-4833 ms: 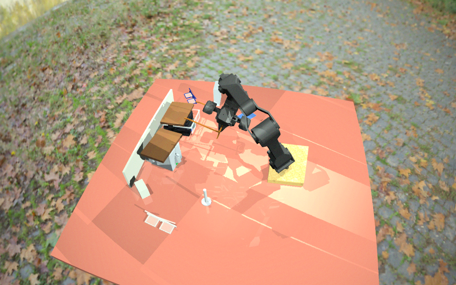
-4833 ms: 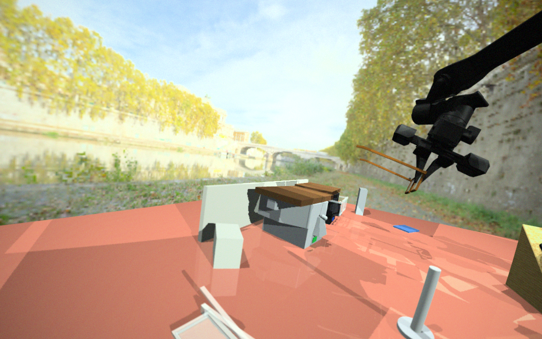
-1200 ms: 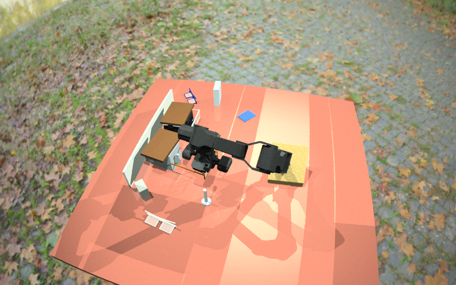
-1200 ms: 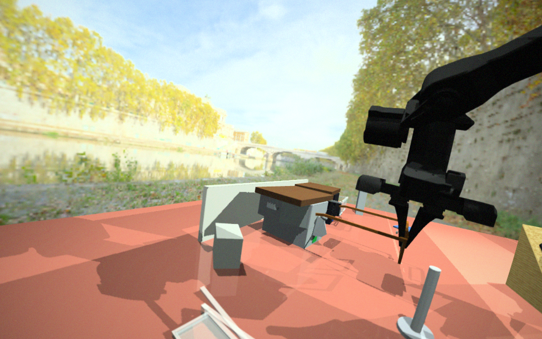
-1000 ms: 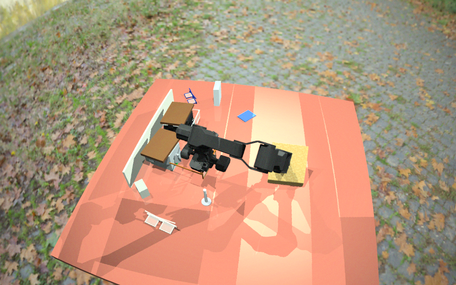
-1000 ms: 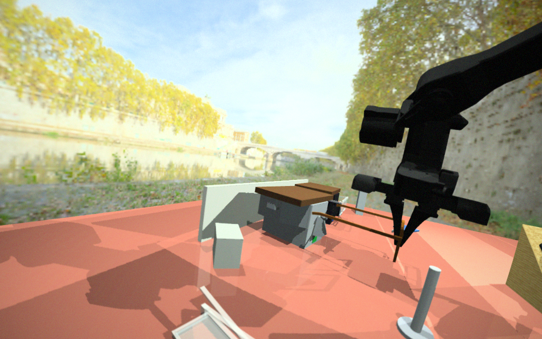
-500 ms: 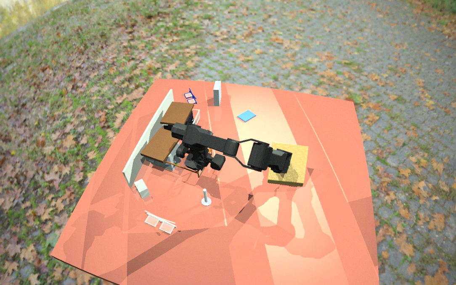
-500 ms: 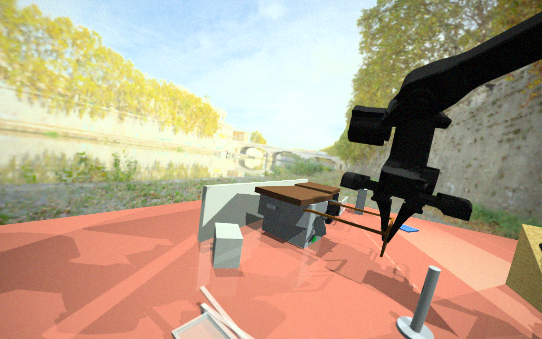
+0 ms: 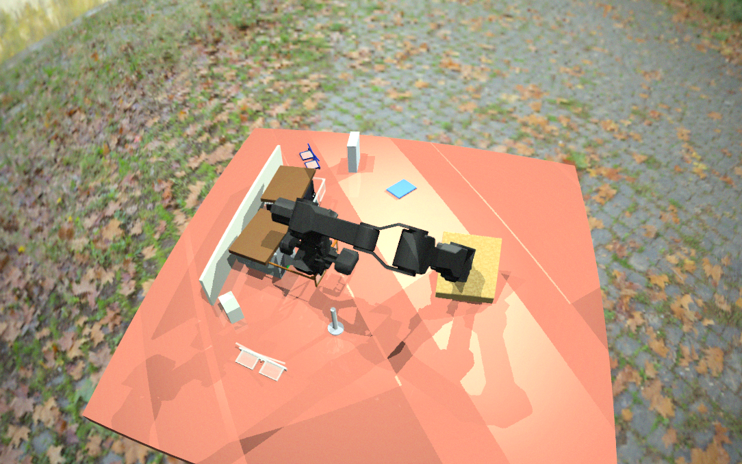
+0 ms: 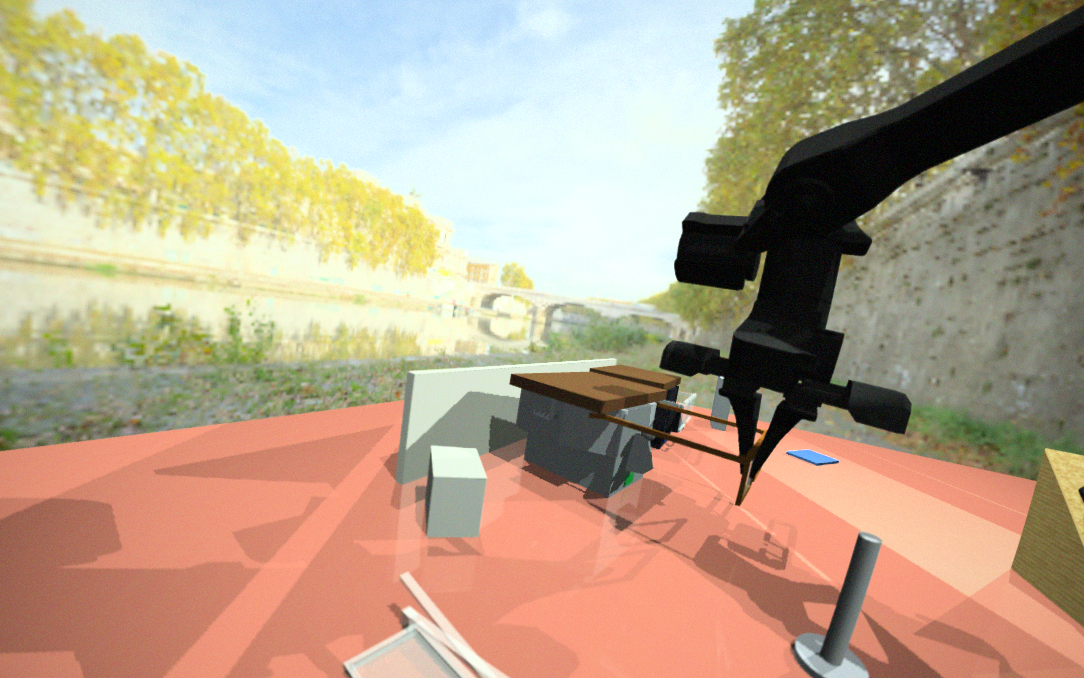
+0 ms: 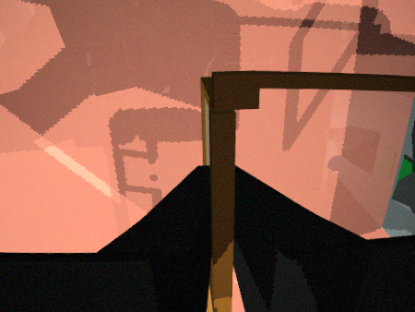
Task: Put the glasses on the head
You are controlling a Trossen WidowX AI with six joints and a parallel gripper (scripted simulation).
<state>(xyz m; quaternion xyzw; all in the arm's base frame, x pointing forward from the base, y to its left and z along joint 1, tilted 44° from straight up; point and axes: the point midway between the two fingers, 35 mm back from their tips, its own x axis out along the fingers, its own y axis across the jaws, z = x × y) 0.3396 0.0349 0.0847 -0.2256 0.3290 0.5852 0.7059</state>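
My gripper [image 10: 747, 473] [image 11: 215, 178] is shut on the front frame of the tortoiseshell glasses [image 10: 673, 438] [image 11: 222, 207] [image 9: 315, 280] and holds them well above the table. The frame hangs upright and the two thin brown temples point at the grey display head [image 10: 571, 439] [image 11: 398, 215] with the green tag [image 10: 629, 479] [image 11: 406, 170]. The near temple's tip reaches the side of that head under its brown top board [image 10: 595, 386] [image 9: 257, 240]. The front frame is still well away from the face. The other head stands close behind, under its own brown top [image 9: 289, 183] [image 10: 639, 374].
A white wall panel [image 9: 240, 218] [image 10: 455, 399] stands behind the heads. Also on the table are a white block [image 9: 231, 306] [image 10: 454, 489], white glasses [image 9: 261, 359] [image 10: 399, 651], a grey post [image 9: 335, 321] [image 10: 847, 595], blue glasses [image 9: 309, 155], a tall white block [image 9: 352, 151], a blue pad [image 9: 400, 188] [image 10: 811, 456] and a cork block [image 9: 484, 254] [image 10: 1055, 519].
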